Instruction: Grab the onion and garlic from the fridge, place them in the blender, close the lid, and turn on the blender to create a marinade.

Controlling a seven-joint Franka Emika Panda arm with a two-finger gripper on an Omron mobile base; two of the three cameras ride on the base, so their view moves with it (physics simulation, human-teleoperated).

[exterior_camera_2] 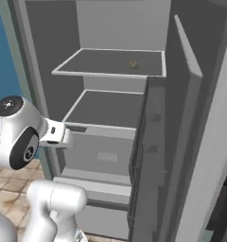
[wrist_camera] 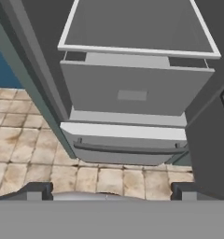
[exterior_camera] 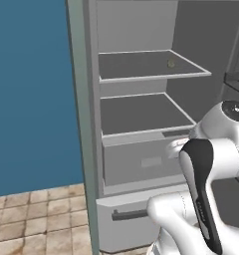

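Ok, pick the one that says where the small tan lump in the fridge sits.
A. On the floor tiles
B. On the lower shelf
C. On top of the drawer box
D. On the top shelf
D: the garlic lies on the top shelf toward its right side, while the shelf below and the drawer box carry nothing like it.

Fridge (exterior_camera: 136, 129) stands open, centre frame in both base views. Garlic (exterior_camera: 171, 63) on upper shelf (exterior_camera: 141, 65), toward its right. Lower shelf (exterior_camera: 139, 113) beneath it; drawer box (exterior_camera: 141, 162) under that; bar handle (exterior_camera: 129, 215) lowest. Tiled floor (exterior_camera: 37, 219) lower left.
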